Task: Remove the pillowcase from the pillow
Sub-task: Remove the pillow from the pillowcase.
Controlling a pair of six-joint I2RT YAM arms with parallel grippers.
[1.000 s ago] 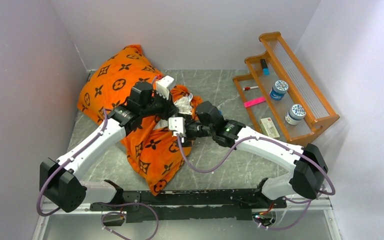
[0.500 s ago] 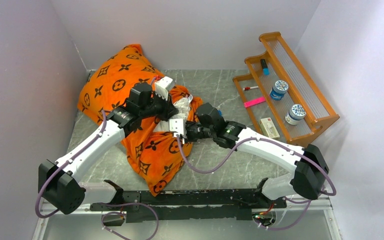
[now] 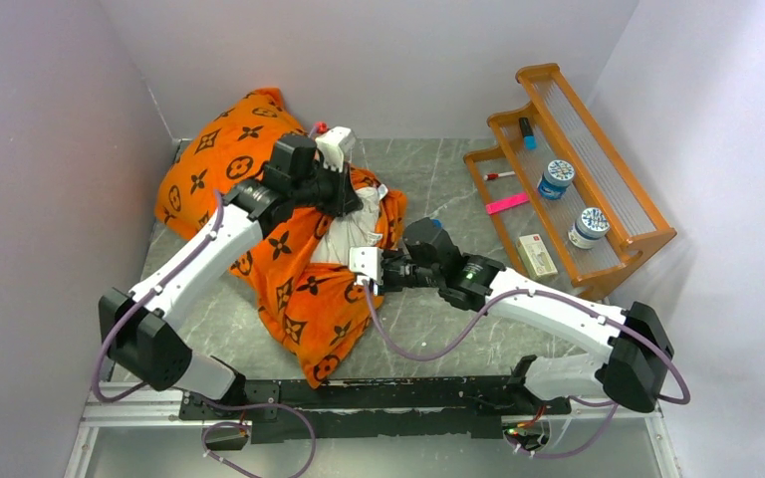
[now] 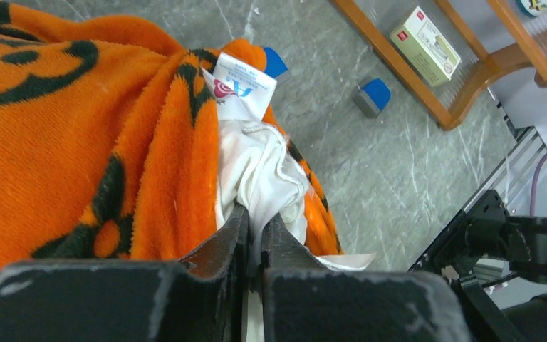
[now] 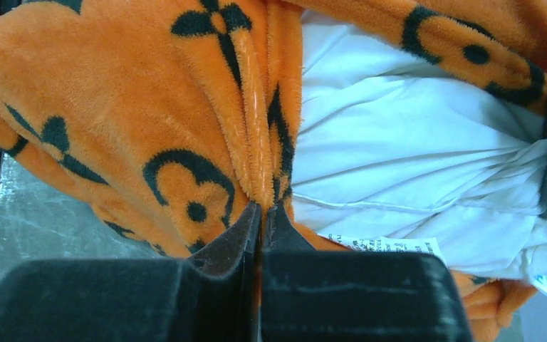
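Observation:
The orange pillowcase with dark motifs lies bunched at the left of the table, its open mouth facing right. White pillow fabric shows in that mouth. My left gripper is shut on a bunched corner of the pillow, beside a printed label. My right gripper is shut on the fuzzy hem of the pillowcase, just beside the exposed pillow. In the left wrist view the pillowcase fills the left half.
A wooden rack stands at the right with two jars, a pink strip and a small box. A small blue-and-grey block lies on the marble tabletop. Walls close in on the left, back and right.
The right gripper has shut on the pillowcase hem. The left arm has pulled the pillow corner back and up. More white pillow shows.

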